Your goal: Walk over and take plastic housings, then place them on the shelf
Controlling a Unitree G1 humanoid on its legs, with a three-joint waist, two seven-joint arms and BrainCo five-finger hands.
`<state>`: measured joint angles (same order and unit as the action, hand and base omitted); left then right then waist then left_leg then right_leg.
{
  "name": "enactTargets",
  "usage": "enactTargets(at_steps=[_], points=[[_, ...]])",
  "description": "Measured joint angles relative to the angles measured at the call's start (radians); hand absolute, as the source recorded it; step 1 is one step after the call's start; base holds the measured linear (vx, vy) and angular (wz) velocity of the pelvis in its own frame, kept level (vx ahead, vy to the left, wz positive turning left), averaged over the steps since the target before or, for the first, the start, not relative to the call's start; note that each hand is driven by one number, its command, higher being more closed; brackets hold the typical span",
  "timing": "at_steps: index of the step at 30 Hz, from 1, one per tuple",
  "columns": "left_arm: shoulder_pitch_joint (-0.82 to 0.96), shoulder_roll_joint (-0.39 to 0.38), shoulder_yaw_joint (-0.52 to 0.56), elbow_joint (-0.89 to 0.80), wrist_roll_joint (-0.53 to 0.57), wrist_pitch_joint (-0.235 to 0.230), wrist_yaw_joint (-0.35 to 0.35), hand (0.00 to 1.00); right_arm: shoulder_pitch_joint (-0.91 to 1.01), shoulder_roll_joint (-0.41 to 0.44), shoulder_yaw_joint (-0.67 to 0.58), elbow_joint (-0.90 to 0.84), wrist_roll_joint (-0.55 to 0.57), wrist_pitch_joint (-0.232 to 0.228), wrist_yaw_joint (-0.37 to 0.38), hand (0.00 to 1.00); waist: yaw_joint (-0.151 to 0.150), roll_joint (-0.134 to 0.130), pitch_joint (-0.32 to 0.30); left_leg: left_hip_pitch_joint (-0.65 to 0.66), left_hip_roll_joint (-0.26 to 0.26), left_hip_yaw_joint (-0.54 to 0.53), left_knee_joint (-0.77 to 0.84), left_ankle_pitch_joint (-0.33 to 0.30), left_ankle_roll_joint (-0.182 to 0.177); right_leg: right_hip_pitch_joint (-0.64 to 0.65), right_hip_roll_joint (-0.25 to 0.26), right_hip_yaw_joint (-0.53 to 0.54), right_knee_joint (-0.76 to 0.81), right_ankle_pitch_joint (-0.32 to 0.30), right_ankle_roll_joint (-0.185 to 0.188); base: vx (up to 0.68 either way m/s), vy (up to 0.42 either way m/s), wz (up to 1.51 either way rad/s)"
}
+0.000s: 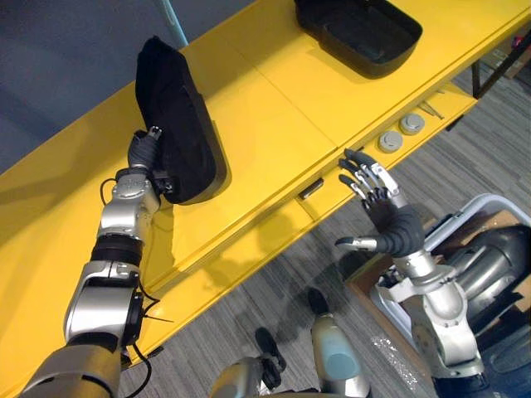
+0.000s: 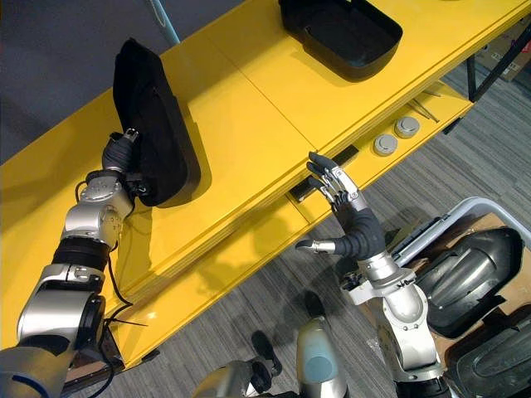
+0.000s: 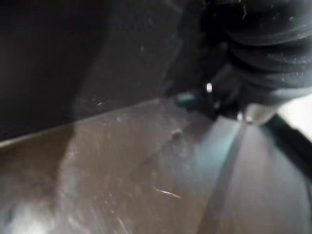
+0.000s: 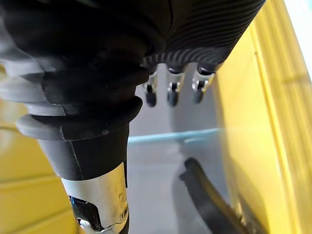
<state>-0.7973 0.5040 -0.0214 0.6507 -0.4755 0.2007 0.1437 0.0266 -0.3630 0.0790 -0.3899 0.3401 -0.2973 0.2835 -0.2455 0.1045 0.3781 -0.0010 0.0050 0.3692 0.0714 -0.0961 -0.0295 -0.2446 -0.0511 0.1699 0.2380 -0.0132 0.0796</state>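
A black plastic housing (image 1: pixel 178 116) stands tilted on its edge at the left of the yellow shelf (image 1: pixel 274 108). My left hand (image 1: pixel 145 149) is against its near rim, fingers hidden behind it. In the left wrist view the housing's dark wall (image 3: pixel 73 63) sits very close beside the hand's ribbed cover (image 3: pixel 268 48). A second black housing (image 1: pixel 361 33) lies hollow side up at the shelf's far right. My right hand (image 2: pixel 353 224) hangs open in front of the shelf's edge, fingers (image 4: pixel 170 90) straight, holding nothing.
Two round grey discs (image 1: pixel 391 141) lie on the lower yellow ledge right of centre. A white bin (image 2: pixel 489 207) at the lower right holds dark housings (image 2: pixel 473 274). Grey carpet lies in front of the shelf.
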Motion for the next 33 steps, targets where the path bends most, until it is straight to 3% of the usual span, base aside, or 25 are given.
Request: enactTargets(at_steps=[3,9,15,21,24,27,31,33], points=[[0.012,0.0,-0.006,-0.01,-0.026,0.021,0.004,0.0,0.002,0.0,0.022,0.0,0.0,0.0,-0.003,0.0,0.003,0.0,0.0,0.0,0.002,-0.001,0.007,-0.002,0.0,-0.002,0.0,-0.003,0.012,-0.011,-0.007,0.0,0.0,0.0],[0.012,0.004,-0.022,-0.011,-0.036,0.018,0.002,0.0,0.023,-0.007,0.021,0.001,0.0,0.0,-0.025,0.0,0.007,0.0,0.0,0.0,0.006,-0.001,0.009,-0.002,0.0,0.0,0.0,-0.008,0.013,-0.012,-0.007,0.0,-0.009,0.01],[0.053,0.046,-0.045,-0.042,-0.026,0.025,-0.051,0.0,0.063,-0.006,0.016,0.018,0.0,-0.003,-0.025,0.0,0.008,0.009,-0.007,0.019,0.014,-0.026,0.009,-0.001,0.001,0.046,-0.001,-0.035,-0.024,-0.007,-0.003,0.02,-0.006,0.08],[0.083,0.082,-0.045,-0.109,0.012,0.018,-0.072,0.0,0.092,0.021,0.016,0.073,0.009,-0.008,-0.064,0.0,0.039,0.029,-0.06,0.035,0.025,-0.074,-0.006,0.0,0.0,0.113,-0.002,-0.09,-0.097,0.003,-0.006,0.05,-0.008,0.24],[0.095,0.085,-0.037,-0.295,-0.005,0.017,-0.124,0.0,0.089,0.03,0.024,0.116,0.008,-0.008,-0.077,0.0,0.06,0.038,-0.117,0.057,0.025,-0.108,-0.027,0.001,0.0,0.154,-0.003,-0.135,-0.119,0.013,-0.008,0.11,0.008,0.29],[0.128,0.084,-0.038,-0.438,-0.039,-0.01,-0.155,0.0,0.072,0.038,0.042,0.128,0.007,-0.007,-0.136,0.0,0.071,0.039,-0.166,0.09,0.023,-0.121,-0.037,0.001,-0.001,0.211,-0.007,-0.157,-0.159,0.013,-0.008,0.08,0.013,0.19],[0.195,0.076,-0.026,-0.571,-0.077,-0.028,-0.159,0.0,0.058,0.062,0.041,0.163,-0.001,0.004,-0.202,0.0,0.076,0.042,-0.213,0.106,0.02,-0.167,-0.044,0.001,-0.001,0.263,-0.013,-0.2,-0.203,0.018,-0.005,0.02,-0.001,0.26],[0.248,0.069,0.012,-0.658,-0.137,-0.039,-0.161,0.0,0.05,0.072,0.041,0.198,-0.012,0.023,-0.232,0.0,0.097,0.041,-0.235,0.105,0.021,-0.168,-0.046,0.003,-0.003,0.28,-0.011,-0.205,-0.24,0.036,-0.007,-0.02,-0.014,0.07]])
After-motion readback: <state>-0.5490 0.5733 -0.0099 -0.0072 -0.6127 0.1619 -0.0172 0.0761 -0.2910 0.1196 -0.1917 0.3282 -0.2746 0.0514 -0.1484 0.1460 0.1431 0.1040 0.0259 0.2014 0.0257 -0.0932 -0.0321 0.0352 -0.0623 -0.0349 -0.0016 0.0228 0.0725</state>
